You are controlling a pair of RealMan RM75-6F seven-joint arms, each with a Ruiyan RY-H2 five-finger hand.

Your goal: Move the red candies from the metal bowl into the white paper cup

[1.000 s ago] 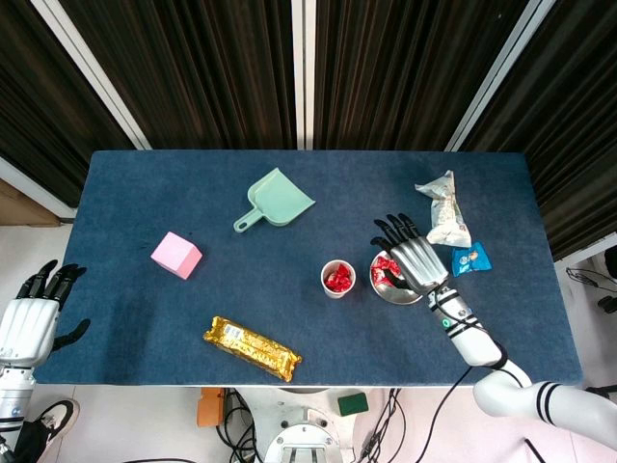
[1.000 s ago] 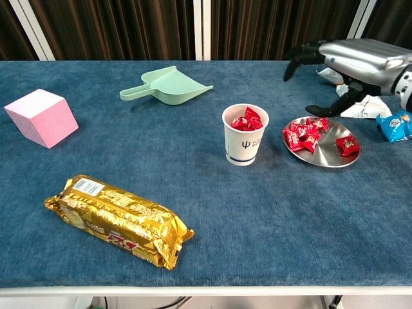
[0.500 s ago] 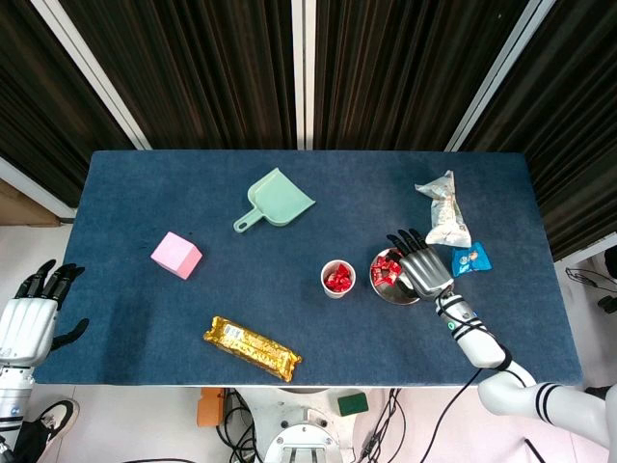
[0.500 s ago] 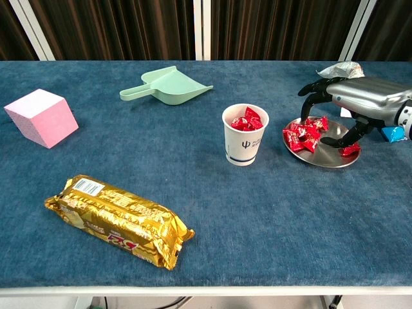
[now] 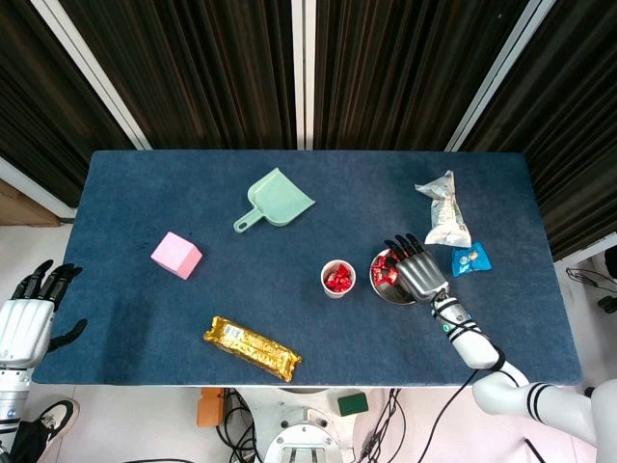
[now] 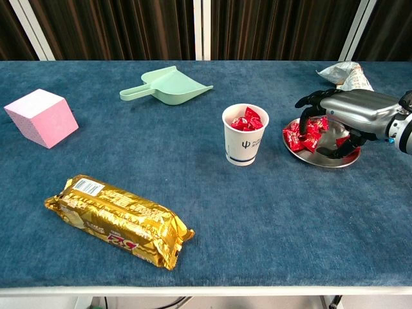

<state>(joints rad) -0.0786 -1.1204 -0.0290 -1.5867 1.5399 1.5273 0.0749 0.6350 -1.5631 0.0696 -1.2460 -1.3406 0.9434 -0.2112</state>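
Your right robot hand [image 6: 351, 112] hangs low over the metal bowl [image 6: 308, 154], a shallow shiny dish on the table [image 5: 145, 212], with its dark fingertips [image 6: 309, 103] curled down among the red candies [image 6: 299, 135]. You cannot tell from either view whether a candy is already pinched between them. The candies are small crinkled foil-wrapped pieces, heaped mostly on the bowl's left side. Just beside the bowl, to its left, stands the white paper cup [image 6: 244, 145], upright, printed with a small dark logo and a thin line near its base, and holding several red candies that show above its rim.

Your left robot hand [image 5: 27, 313] sits off the table's left edge, fingers spread and holding nothing.

The table is covered in a blue, carpet-like cloth. On it lie a gold foil snack bar [image 6: 119, 221] with red lettering too small to read, a pink cube [image 6: 40, 117], a mint-green plastic dustpan [image 6: 166, 86], a crumpled white packet [image 5: 443, 209] and a small blue packet [image 5: 471, 258].
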